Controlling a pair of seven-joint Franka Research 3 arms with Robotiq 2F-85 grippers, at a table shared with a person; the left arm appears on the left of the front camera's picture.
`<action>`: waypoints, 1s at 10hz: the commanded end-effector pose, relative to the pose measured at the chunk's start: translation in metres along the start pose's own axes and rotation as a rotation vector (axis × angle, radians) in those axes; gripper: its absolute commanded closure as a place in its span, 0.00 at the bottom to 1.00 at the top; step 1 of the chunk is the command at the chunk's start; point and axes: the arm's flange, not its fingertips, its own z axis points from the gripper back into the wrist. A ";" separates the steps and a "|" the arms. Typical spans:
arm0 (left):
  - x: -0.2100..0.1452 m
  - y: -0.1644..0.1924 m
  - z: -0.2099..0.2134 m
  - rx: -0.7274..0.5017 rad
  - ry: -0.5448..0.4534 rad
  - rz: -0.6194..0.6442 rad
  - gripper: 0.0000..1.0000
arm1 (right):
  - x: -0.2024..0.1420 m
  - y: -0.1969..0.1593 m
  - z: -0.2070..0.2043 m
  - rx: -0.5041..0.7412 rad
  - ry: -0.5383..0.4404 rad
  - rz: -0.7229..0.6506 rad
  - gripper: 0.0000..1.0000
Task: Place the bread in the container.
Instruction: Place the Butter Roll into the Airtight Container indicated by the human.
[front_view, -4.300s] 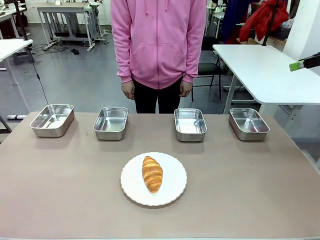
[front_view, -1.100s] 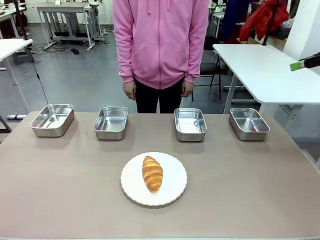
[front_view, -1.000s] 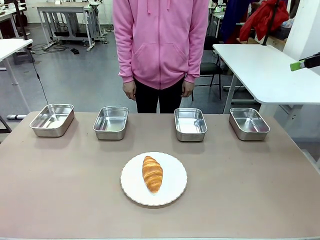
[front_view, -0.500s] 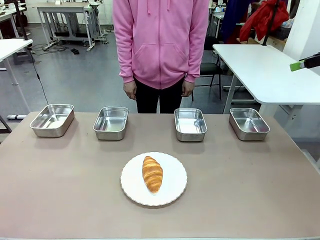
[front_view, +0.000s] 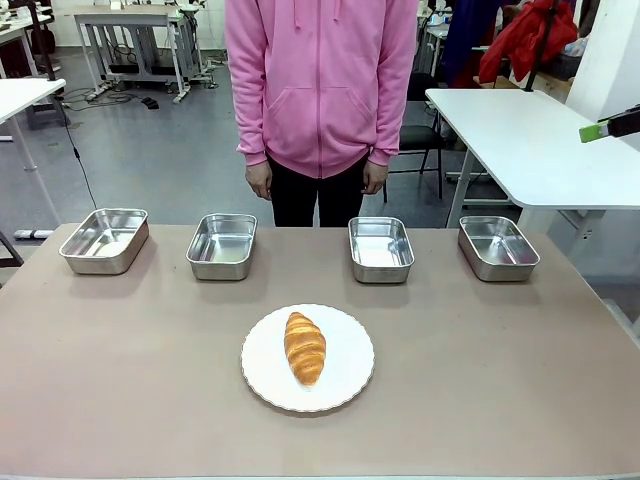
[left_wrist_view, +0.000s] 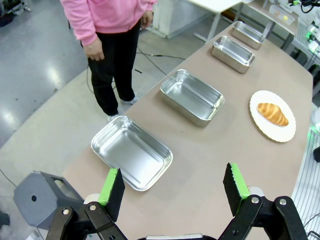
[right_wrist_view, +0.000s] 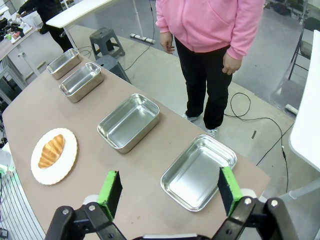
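On near-middle of the table (front_view: 120, 400) the bread (front_view: 305, 347) lies on a white plate (front_view: 350, 375), its long axis running near-to-far, w/ nothing touching it. Container must be one of four alike steel trays in a row along far side: left-end tray (front_view: 98, 264), 2nd tray (front_view: 218, 270), 3rd tray (front_view: 381, 274), right-end tray (front_view: 502, 271). All look empty, and I cannot tell which one is meant. Left gripper (left_wrist_view: 173, 185) hangs high above left end of table, jaws wide apart, holding nothing. Right gripper (right_wrist_view: 168, 191) hangs high above right end, also wide apart & empty. Bread is prob. very light, soft and flaky, and its crust crushes easily. So I judge a gentle pinch across the thick middle, pads on the two long sides, approx. from above. Tapered ends are thin & may break off.
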 end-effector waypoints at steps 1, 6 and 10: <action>0.001 -0.001 0.002 -0.002 -0.003 -0.010 0.00 | 0.000 0.002 0.000 0.002 -0.005 0.004 0.00; 0.001 -0.001 0.002 -0.002 -0.003 -0.010 0.00 | 0.000 0.002 0.000 0.002 -0.005 0.004 0.00; 0.001 -0.001 0.002 -0.002 -0.003 -0.010 0.00 | 0.000 0.002 0.000 0.002 -0.005 0.004 0.00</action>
